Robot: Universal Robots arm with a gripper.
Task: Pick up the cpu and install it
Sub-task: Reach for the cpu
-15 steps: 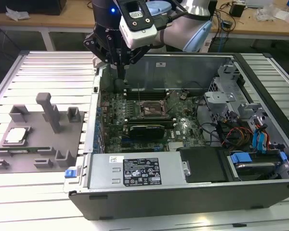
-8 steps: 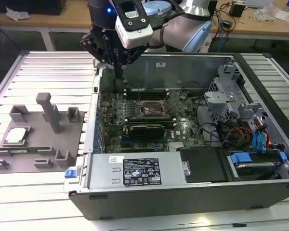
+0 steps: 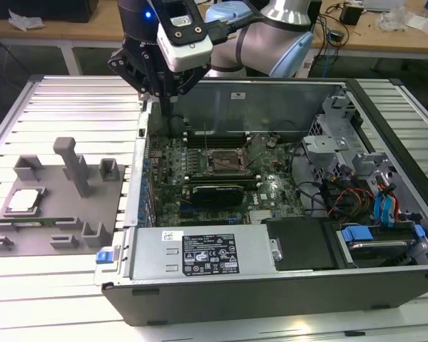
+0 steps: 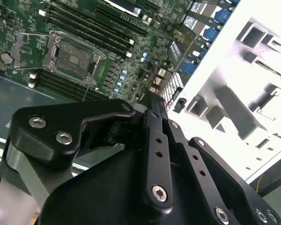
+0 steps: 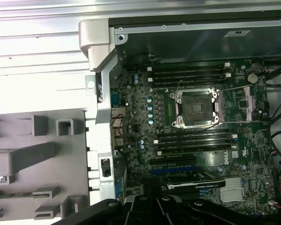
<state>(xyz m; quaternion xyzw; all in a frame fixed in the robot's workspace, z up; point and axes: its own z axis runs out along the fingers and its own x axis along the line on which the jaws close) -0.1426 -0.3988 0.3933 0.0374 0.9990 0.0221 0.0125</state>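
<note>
- The gripper (image 3: 160, 89) hangs over the back corner of the computer case (image 3: 200, 292), by the wall nearest the grey tray (image 3: 118, 203). The jaws are closed, and the chip is not in them.
- The chip (image 3: 25, 201), a pale silver square, lies flat in its recess on the tray, outside the case on the exterior view's left.
- In the exterior view the chip sits at about 8 o'clock from the gripper and well apart from it. The case wall and the tray's tall post (image 3: 75, 167) stand along that line.
- Being square, the chip has no long axis. Its edges run with the tray's edges, and the memory stick (image 3: 30, 222) lies just beside it at 6 o'clock.
- The socket (image 3: 225, 162) lies between 4 and 5 o'clock from the gripper and looks nearer to it than the chip. In the first wrist view its dark centre is bare.
</note>
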